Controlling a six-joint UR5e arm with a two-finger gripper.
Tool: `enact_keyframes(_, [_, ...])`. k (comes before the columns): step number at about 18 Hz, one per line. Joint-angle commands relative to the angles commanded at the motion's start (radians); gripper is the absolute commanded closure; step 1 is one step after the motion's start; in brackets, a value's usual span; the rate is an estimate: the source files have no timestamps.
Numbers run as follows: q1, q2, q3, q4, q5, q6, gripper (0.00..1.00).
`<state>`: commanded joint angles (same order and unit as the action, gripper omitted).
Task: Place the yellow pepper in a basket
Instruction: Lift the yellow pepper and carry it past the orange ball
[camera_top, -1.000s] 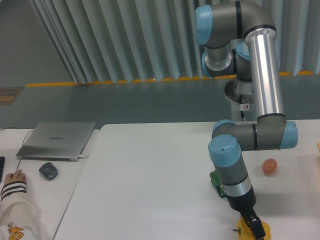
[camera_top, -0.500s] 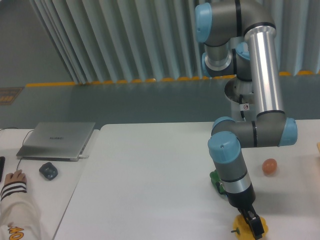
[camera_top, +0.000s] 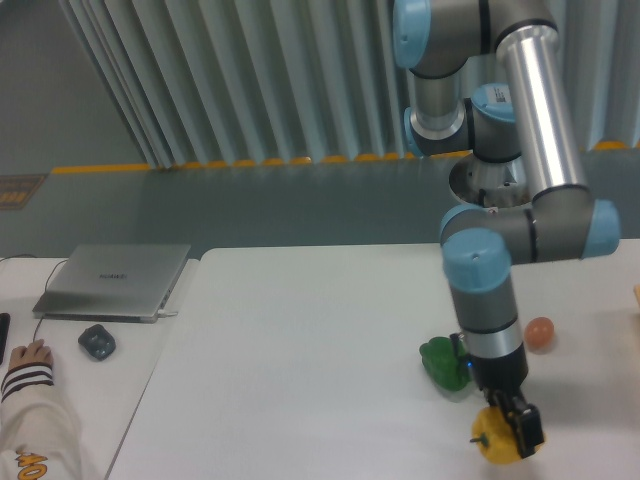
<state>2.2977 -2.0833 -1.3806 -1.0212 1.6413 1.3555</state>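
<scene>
One yellow pepper sits low in the lower right of the frame, clamped in the gripper, fingers closed on its right side. Just up-left of it is a green pepper on the white table; a small orange ball lies further right. Laptop at far left.

Even, cool indoor light, soft shadows on table, slightly blurry overall
</scene>
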Motion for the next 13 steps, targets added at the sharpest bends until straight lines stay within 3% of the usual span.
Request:
enact_keyframes(2, [0.028,0.029,-0.002,-0.066,-0.006,0.097,0.59])
enact_keyframes(8, [0.092,0.103,-0.035,-0.221,-0.035,0.187,0.59])
enact_keyframes(13, [0.172,0.137,-0.040,-0.232,-0.031,0.384,0.59])
